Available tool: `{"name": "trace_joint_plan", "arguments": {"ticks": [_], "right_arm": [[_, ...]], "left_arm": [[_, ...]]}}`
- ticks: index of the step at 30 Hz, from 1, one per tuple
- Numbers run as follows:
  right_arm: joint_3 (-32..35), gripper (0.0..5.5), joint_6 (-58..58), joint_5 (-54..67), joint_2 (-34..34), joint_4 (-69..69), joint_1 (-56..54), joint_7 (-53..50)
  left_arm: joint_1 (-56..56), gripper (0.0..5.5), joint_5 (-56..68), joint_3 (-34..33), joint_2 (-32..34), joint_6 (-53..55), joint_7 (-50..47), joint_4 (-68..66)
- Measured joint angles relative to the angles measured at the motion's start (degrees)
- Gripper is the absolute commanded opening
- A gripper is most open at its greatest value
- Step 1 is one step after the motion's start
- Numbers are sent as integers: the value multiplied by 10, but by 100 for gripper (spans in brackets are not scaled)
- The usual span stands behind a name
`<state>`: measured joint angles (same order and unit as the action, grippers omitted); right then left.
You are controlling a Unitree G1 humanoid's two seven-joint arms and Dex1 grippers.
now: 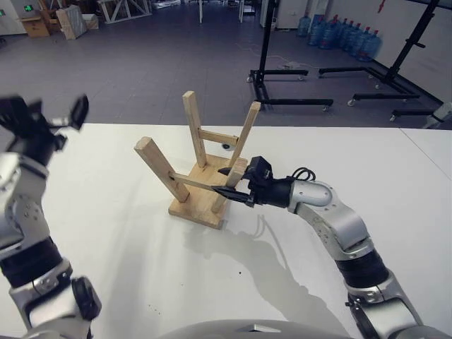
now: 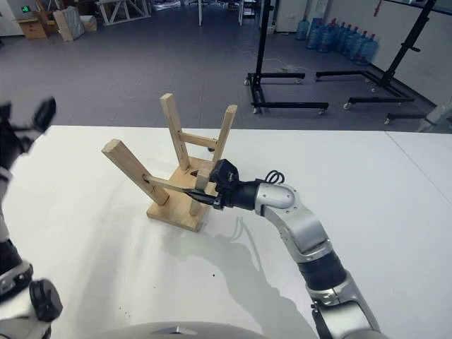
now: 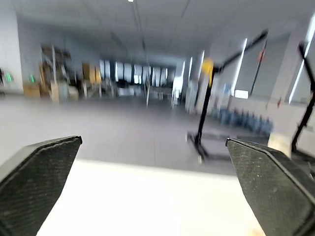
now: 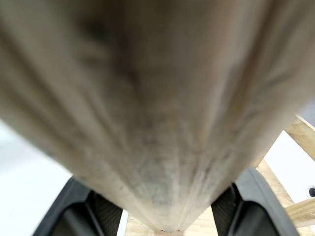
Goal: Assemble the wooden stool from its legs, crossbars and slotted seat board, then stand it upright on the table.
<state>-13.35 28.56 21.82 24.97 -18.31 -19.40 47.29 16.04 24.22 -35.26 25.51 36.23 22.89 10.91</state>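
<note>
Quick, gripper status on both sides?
Left gripper: open, holding nothing.
Right gripper: closed on a stool leg.

Seat board (image 1: 200, 206) flat on the table (image 1: 141, 268), centre, legs up: left leg (image 1: 161, 169) leaning leftward, right leg (image 1: 244, 134) clasped by the right gripper (image 1: 233, 182). Left gripper (image 1: 46, 113) far left, raised, spread wide. Stand (image 1: 266, 42) behind the table.

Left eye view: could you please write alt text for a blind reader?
The right gripper clamps one leg of the upside-down stool on the white table. The left gripper is raised at the left, fingers open.
</note>
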Motion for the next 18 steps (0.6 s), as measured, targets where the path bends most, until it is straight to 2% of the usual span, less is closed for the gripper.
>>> {"name": "trace_joint_plan", "arguments": {"ticks": [3, 7, 18], "right_arm": [[9, 205, -2, 16, 20, -4, 5, 21], [12, 205, -13, 28, 31, -7, 18, 34], [10, 205, -36, 30, 42, -5, 30, 52]], "left_arm": [[-46, 540, 7, 45, -44, -31, 16, 1], [-53, 540, 55, 106, -89, -27, 25, 43], [-80, 540, 114, 129, -66, 4, 25, 94]]}}
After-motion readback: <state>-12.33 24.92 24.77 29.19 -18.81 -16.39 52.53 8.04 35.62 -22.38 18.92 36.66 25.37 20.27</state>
